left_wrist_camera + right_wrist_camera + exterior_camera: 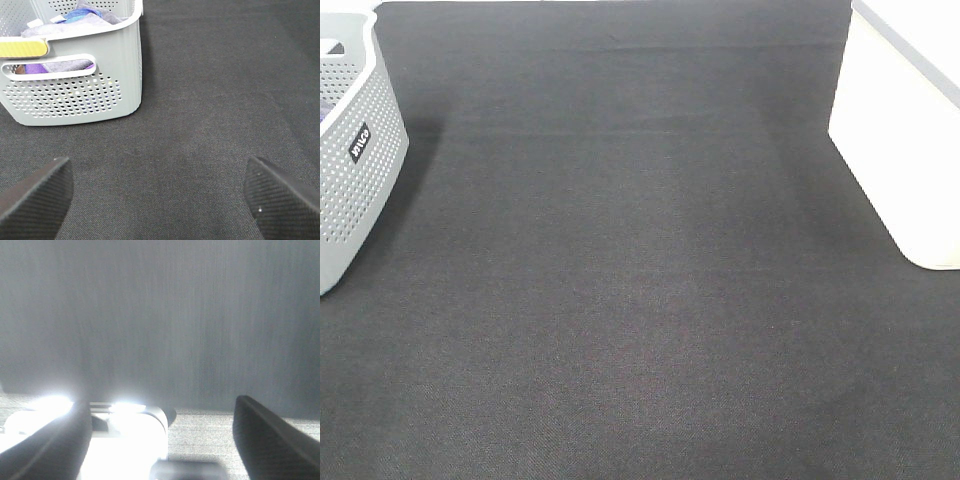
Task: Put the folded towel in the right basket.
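Note:
No folded towel lies on the black cloth in any view. The grey perforated basket (350,150) stands at the far left. In the left wrist view it (75,95) holds purple and blue cloths (80,15). The white right basket (900,130) stands at the right edge; its inside is out of view. My left gripper (157,172) is open and empty over the cloth, a short way from the grey basket. My right gripper (161,407) is open and empty, with a bright white object (125,440) close beside it. Neither arm shows in the exterior high view.
A black cloth (640,280) covers the whole table between the two baskets. A yellow strip (22,47) lies on the grey basket's rim.

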Tool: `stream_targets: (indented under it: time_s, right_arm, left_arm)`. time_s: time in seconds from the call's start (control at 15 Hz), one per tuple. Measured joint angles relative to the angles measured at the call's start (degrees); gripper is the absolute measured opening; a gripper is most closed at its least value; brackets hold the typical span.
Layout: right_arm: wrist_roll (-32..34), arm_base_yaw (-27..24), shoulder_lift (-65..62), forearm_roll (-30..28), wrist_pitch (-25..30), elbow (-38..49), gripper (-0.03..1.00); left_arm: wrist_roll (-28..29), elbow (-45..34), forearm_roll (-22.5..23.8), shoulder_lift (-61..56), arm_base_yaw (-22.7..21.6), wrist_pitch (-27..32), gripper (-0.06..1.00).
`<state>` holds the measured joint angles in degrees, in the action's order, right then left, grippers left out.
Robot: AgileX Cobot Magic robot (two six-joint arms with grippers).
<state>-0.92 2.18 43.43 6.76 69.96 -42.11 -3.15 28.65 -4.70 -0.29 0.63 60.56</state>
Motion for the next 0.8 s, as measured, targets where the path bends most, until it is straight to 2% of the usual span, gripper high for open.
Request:
stream_targets:
  time_s: [0.2,0.47,0.6,0.8]
  right_arm:
    - [-0.1,0.0,-14.4,0.0,0.1,6.9,0.74]
    - [-2.8,0.0,-34.0,0.0,-5.5,11.1,0.74]
    - [-3.0,0.0,-39.3,-0.3,-8.0,12.5,0.74]
    - [-3.0,0.0,-41.1,-1.4,-8.4,13.2,0.74]
  left_arm:
    - [0.0,0.0,0.0,0.0,0.0,0.0,0.88]
    - [0.0,0.0,0.0,0.0,0.0,0.0,0.88]
    - [0.0,0.0,0.0,0.0,0.0,0.0,0.88]
    - [0.0,0.0,0.0,0.0,0.0,0.0,0.88]
